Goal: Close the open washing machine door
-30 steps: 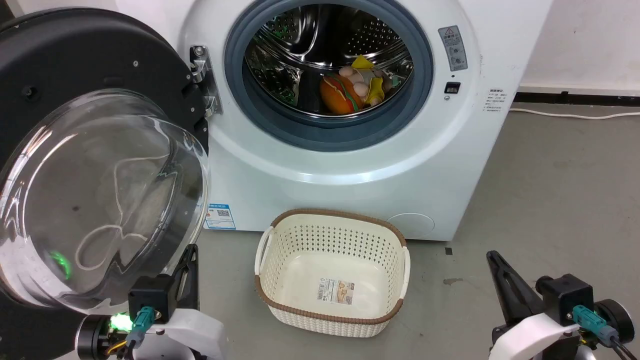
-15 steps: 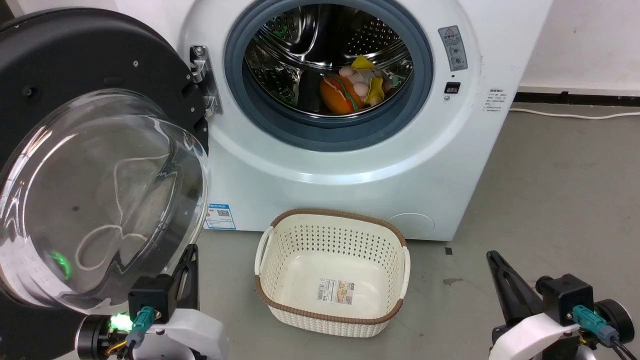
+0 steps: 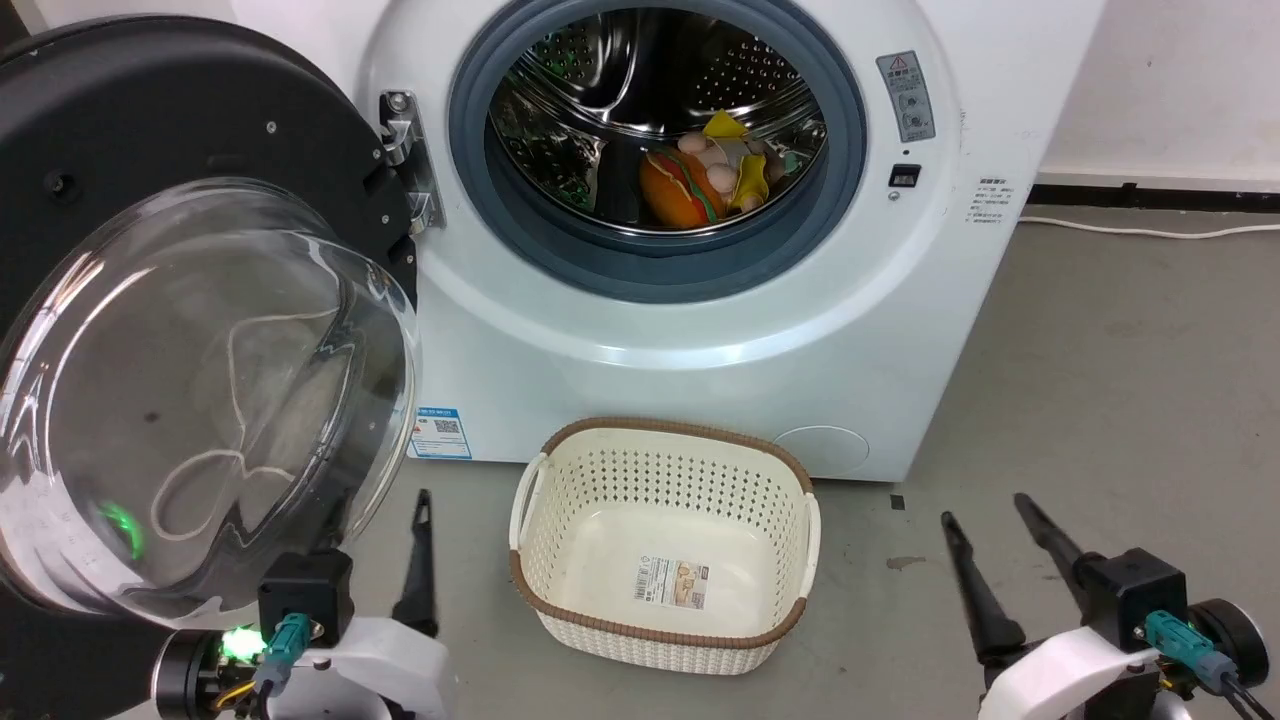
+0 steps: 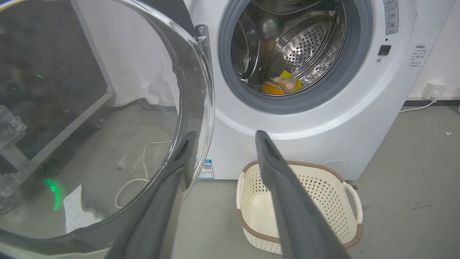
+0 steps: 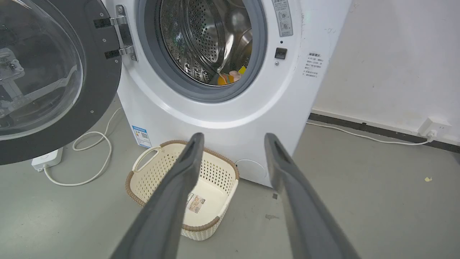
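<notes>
The washing machine door point(image 3: 150, 110), a black disc with a bulging clear glass bowl point(image 3: 200, 380), stands swung wide open at the left on its metal hinge point(image 3: 405, 150). It is also in the left wrist view point(image 4: 107, 108) and the right wrist view point(image 5: 97, 72). My left gripper point(image 3: 385, 500) is open low beside the bowl's right rim, with one finger behind the glass point(image 4: 224, 136). My right gripper point(image 3: 983, 508) is open over the floor at the lower right point(image 5: 233, 136), holding nothing. The steel drum point(image 3: 600, 90) holds soft toys point(image 3: 700, 180).
A cream basket point(image 3: 600, 480) with a brown rim sits on the grey floor in front of the washer point(image 3: 700, 340). A white cable point(image 5: 93, 158) and power strip point(image 5: 46, 158) lie under the door. The wall point(image 5: 395, 54) and a socket point(image 5: 435, 126) are at the right.
Both grippers have gone from shut to open, their fingers spreading apart. The door and the basket have not moved.
</notes>
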Robot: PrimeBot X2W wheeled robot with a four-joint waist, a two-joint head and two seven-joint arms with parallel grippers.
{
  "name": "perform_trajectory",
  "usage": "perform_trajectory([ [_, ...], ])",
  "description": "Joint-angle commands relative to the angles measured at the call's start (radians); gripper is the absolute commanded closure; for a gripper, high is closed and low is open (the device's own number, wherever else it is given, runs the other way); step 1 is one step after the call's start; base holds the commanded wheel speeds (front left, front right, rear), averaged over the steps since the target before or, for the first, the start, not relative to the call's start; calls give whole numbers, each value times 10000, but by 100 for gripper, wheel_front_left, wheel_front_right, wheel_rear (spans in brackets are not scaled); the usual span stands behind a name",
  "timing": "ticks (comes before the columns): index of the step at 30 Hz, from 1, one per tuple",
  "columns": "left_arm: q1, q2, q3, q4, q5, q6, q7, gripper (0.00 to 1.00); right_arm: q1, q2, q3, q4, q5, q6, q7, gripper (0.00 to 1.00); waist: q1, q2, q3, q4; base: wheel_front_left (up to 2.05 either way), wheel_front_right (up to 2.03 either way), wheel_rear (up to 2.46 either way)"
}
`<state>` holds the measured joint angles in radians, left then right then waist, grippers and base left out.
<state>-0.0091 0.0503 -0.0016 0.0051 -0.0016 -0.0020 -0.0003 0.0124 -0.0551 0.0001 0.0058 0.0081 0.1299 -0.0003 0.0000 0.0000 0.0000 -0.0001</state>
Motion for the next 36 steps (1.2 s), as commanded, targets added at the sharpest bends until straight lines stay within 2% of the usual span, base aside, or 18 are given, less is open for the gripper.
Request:
perform_trajectory([
  [1, -10, 0, -40, -3, -2, 12, -42, 0, 11, 1, -21, 3, 56, 0, -41, 0, 0, 0, 3, -1, 0, 0, 0],
  [16, -44, 26, -342, -35, -9, 128, -355, 0, 109, 7, -168, -57, 182, 1, -355, 0, 0, 0, 18, 271, 0, 0, 0],
  [36, 124, 156, -515, -248, -61, 372, -773, 0, 186, 8, 347, -132, 153, 2, -773, 0, 0, 0, 16, 1554, 0, 0, 0],
])
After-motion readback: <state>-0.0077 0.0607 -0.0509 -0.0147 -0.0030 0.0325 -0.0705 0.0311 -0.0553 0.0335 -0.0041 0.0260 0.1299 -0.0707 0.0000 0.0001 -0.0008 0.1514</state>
